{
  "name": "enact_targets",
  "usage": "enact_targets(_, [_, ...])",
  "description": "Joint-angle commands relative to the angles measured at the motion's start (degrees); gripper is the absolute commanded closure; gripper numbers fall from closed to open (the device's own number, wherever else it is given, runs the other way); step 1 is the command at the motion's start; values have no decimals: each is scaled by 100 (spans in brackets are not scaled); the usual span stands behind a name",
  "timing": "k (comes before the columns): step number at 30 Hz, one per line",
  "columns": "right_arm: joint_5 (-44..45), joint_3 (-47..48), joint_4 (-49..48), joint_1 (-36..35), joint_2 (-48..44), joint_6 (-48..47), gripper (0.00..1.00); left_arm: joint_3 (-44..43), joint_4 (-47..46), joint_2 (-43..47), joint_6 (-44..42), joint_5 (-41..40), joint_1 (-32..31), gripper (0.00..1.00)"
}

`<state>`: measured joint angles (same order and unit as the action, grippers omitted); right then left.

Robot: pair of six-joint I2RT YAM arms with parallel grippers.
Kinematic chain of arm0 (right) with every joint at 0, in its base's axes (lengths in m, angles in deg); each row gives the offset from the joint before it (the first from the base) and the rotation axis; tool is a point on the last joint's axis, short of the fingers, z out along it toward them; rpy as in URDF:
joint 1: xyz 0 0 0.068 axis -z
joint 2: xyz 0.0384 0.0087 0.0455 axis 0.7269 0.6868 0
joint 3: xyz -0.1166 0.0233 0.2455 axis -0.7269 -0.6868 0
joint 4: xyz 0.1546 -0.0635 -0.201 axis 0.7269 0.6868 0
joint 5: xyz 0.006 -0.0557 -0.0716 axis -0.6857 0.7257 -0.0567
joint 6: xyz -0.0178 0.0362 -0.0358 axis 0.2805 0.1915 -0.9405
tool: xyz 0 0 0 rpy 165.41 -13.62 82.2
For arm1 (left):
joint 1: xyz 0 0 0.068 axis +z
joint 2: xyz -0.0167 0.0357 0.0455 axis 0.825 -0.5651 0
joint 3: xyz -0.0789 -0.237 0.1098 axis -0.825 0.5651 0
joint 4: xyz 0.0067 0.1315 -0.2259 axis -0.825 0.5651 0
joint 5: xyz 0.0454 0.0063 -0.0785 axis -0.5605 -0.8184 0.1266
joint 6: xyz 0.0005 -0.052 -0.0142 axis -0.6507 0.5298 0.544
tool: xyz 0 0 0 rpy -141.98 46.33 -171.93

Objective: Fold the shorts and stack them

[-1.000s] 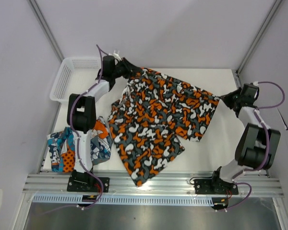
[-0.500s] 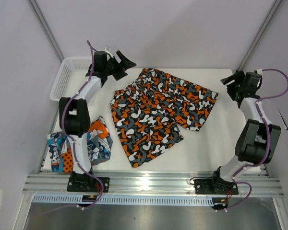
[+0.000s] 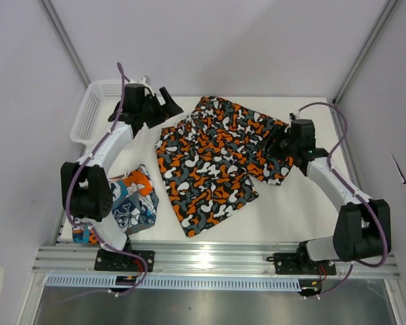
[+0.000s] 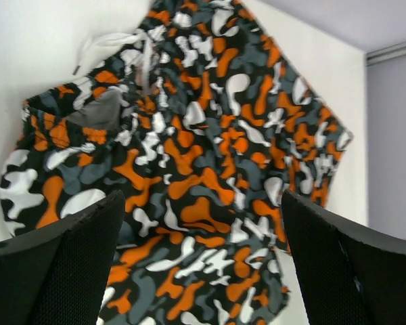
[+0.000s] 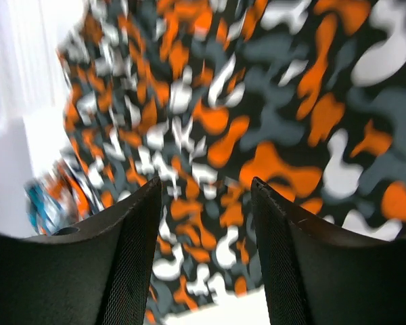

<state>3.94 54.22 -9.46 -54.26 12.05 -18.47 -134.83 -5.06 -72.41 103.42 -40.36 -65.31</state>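
Observation:
The camouflage shorts (image 3: 220, 159) lie spread flat in the middle of the table, waistband toward the far left. The patchwork shorts (image 3: 132, 203) sit crumpled at the near left, partly behind the left arm. My left gripper (image 3: 168, 105) hangs open just off the waistband's far-left corner; in its wrist view the camouflage shorts (image 4: 189, 135) lie below the wide-apart fingers (image 4: 61, 264), untouched. My right gripper (image 3: 279, 145) is open well above the right leg's edge. In the right wrist view nothing sits between the fingertips (image 5: 304, 257), with camouflage cloth (image 5: 257, 101) beneath.
A white mesh basket (image 3: 98, 108) stands at the far left corner, just behind the left gripper. The bare white table (image 3: 304, 217) shows at the near right. Metal frame posts rise at both back corners.
Both grippers let go of the camouflage shorts, which dropped flat. The left gripper drew back to the left. The right gripper swung away, then came in over the right leg's edge.

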Motion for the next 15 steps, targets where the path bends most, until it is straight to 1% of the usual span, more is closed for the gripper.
enact_targets(1, [396,-226,601,-570,-411,-408,43,-527,453,-618,-698,-232,-22,3])
enact_targets(2, [449,-287,802,-668,-489,-435,43,-711,505,-767,-786,-223,-30,3])
enact_targets(3, [693,-349,926,-773,-525,-453,43,-913,645,-934,-865,-249,-30,3])
enact_targets(4, [800,-471,1006,-861,-551,-514,42,-1010,672,-1223,-1048,-276,-39,3])
enact_targets(6, [1020,-551,1208,-1090,-569,-523,42,-1248,681,-1506,-1199,-355,-39,3])
enact_targets(7, [1186,-595,1235,-1178,-561,-523,45,-1536,699,-1777,-1365,-338,-39,3])
enact_targets(9, [1337,-631,1331,-1450,-395,-523,46,-1731,742,-2033,-1498,-267,-39,3])
enact_targets(11, [1565,-604,1550,-1739,-236,-506,46,-2117,910,-2323,-1744,-145,-48,3])
enact_targets(15, [1970,-718,1797,-2048,-77,-401,44,-1953,752,-2360,-1929,-91,-57,4])
